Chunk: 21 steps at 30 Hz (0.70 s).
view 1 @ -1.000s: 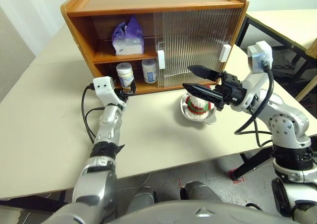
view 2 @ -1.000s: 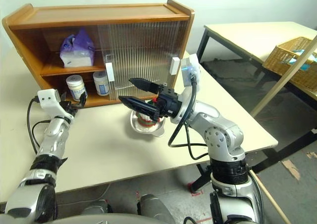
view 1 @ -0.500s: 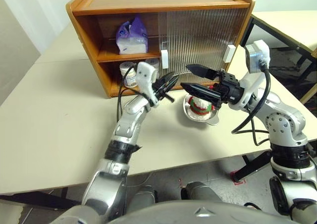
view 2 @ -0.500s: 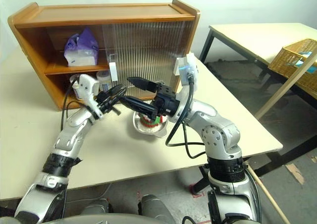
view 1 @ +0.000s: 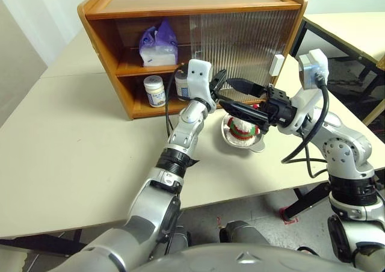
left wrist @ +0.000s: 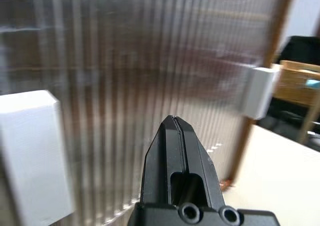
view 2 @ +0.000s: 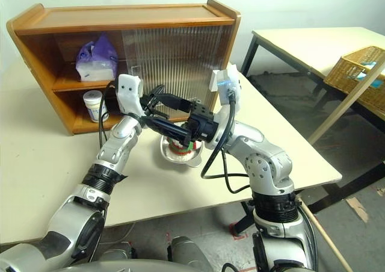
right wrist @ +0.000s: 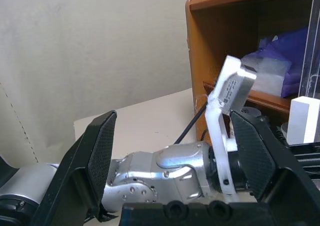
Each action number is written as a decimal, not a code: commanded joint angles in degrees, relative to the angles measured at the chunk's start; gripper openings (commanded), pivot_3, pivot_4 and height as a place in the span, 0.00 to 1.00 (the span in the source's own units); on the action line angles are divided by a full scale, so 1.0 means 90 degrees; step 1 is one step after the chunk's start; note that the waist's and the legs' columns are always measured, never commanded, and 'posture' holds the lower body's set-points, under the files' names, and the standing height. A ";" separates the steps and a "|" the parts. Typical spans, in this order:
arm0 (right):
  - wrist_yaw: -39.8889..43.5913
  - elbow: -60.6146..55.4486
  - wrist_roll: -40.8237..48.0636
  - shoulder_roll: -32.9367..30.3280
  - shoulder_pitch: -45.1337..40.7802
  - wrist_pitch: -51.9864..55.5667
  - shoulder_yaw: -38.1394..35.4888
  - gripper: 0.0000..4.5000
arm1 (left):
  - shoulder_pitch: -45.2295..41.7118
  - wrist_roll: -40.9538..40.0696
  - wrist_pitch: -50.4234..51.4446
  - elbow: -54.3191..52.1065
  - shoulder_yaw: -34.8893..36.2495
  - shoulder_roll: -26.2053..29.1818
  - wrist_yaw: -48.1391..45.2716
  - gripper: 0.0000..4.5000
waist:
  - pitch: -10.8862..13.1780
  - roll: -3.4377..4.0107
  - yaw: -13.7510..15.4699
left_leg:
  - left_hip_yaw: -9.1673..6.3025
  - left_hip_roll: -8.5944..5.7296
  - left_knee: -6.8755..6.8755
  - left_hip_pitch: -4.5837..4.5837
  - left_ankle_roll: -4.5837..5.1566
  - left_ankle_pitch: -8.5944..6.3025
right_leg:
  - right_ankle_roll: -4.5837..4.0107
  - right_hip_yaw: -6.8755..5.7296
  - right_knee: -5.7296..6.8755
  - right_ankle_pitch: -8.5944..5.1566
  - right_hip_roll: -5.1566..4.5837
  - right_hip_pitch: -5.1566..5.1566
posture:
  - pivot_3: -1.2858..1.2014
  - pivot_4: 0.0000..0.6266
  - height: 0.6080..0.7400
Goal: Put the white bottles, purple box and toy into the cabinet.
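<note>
Centre frame, the toy [view 1: 242,128] sits in a steel bowl [view 1: 240,141] on the table [view 1: 66,145], just in front of the cabinet [view 1: 180,7]; in the cabinet's open left half, the purple box [view 1: 157,45] lies on the upper shelf and a white bottle [view 1: 154,91] stands on the lower. My left gripper [left wrist: 176,131] is pressed fully shut, holding nothing, before the ribbed sliding door [view 1: 240,40] near its white handle [left wrist: 30,151]. My right gripper [view 1: 231,94] gapes wide and empty above the bowl.

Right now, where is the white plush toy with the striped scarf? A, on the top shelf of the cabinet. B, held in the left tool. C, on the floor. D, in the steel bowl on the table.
D: the toy sits in the steel bowl on the table, in front of the cabinet.
</note>
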 commanded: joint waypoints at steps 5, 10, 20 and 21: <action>-0.0059 -0.0142 0.0068 -0.0104 0.0076 0.0093 -0.0062 1.00 | 0.0407 0.0518 -0.0257 -0.0364 0.0161 -0.0051 0.1187 0.01 | 0.0002 -0.0001 -0.0049 | 0.0013 -0.0009 0.0000 0.0010 0.0002 0.0000 | 0.0013 -0.0006 -0.0014 -0.0001 -0.0002 0.0017 | 0.44 0.01 1.00; -0.0035 -0.0101 0.0084 -0.0099 0.0043 0.0117 -0.0032 1.00 | 0.0717 0.0542 -0.0027 -0.0875 0.0454 0.0023 0.1723 0.01 | 0.0006 -0.0003 -0.0064 | 0.0015 -0.0011 -0.0001 0.0010 0.0002 -0.0001 | 0.0013 -0.0006 -0.0020 -0.0002 -0.0001 0.0017 | 0.45 0.02 1.00; 0.0052 0.0035 0.0070 -0.0072 -0.0078 0.0142 0.0000 1.00 | 0.1367 0.0695 0.0412 -0.1961 0.0880 0.0230 0.2461 0.01 | 0.0008 -0.0003 -0.0071 | 0.0014 -0.0011 -0.0004 0.0015 -0.0002 -0.0003 | 0.0011 -0.0005 -0.0018 -0.0003 0.0001 0.0017 | 0.47 0.03 1.00; 0.0069 0.0051 0.0064 -0.0062 -0.0086 0.0141 0.0011 1.00 | 0.1425 0.0718 0.0476 -0.2069 0.0914 0.0258 0.2514 0.01 | 0.0008 -0.0004 -0.0064 | 0.0014 -0.0011 -0.0004 0.0015 -0.0003 -0.0004 | 0.0010 -0.0005 -0.0018 -0.0003 0.0001 0.0017 | 0.47 0.03 1.00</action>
